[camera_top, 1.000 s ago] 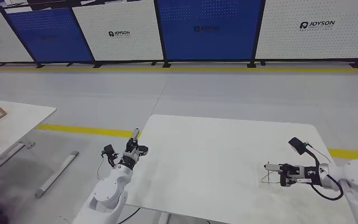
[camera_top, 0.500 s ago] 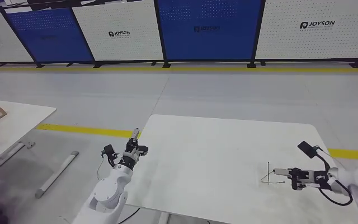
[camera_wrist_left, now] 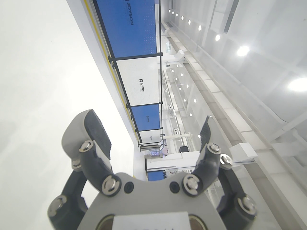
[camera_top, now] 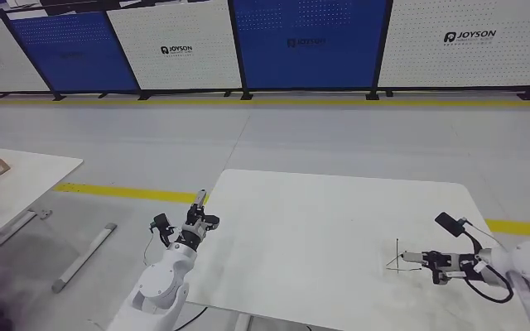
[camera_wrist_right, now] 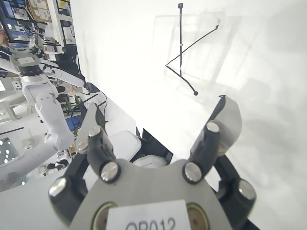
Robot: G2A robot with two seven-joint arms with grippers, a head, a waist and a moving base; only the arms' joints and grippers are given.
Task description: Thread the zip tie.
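Left gripper (camera_wrist_left: 151, 125) sat beside the table's (camera_top: 315, 240) left edge, aimed away from the work, fingers spread wide with nothing between them. Everything that mattered was well apart from it, far across the table by the other arm.

Zip tie (camera_wrist_right: 180, 37): a thin black strip lying straight, with its square head at the end farthest from the right gripper. Two more ties (camera_wrist_right: 199, 40) crossed it, their tails meeting in a sharp V, one end resting just ahead of the right fingertips. I couldn't tell which lay on top at the crossings, or whether any tail was already through a head. All three lay on a clear raised stand on the table.

Right gripper (camera_wrist_right: 157, 105) sat just short of the stand and aimed at it, jaws wide, holding nothing and touching none of the ties.

My read on handling: near weightless, springy and slick, and lying on a raised clear stand, so a pinch from straight above would likely skid or flick it. It wasn't fragile, so a firm squeeze was fine. The best hold, I judged, was the strip just behind the head, where it was stiffest. The free tail would whip, so for threading I'd pinch it near the tip with the left gripper.
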